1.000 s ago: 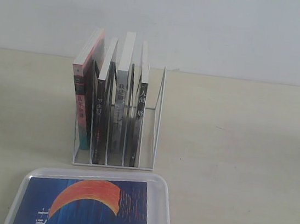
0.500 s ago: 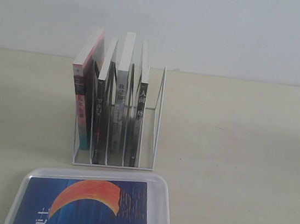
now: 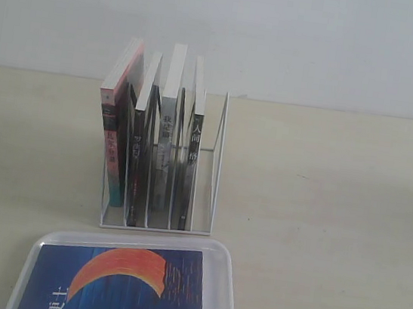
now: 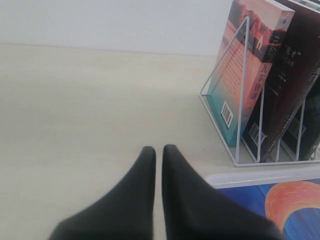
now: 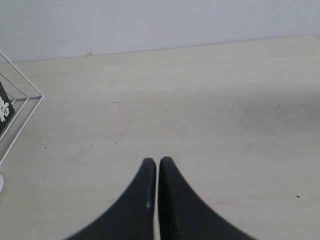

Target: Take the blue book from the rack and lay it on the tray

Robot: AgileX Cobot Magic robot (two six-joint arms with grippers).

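The blue book (image 3: 124,285), deep blue with an orange crescent, lies flat in the white tray (image 3: 224,279) at the front of the exterior view. Behind it stands the white wire rack (image 3: 209,162) holding several upright books. No gripper shows in the exterior view. In the left wrist view my left gripper (image 4: 158,150) is shut and empty above the bare table, beside the tray's rim (image 4: 250,176), a corner of the blue book (image 4: 290,207) and the rack (image 4: 242,95). My right gripper (image 5: 158,162) is shut and empty over bare table, with a corner of the rack (image 5: 22,107) at the edge.
A pink-and-teal book (image 3: 115,127) fills the rack's leftmost slot, with dark-spined books (image 3: 164,141) beside it; the rightmost slot holds nothing. A pale wall runs behind the light wooden table (image 3: 335,217).
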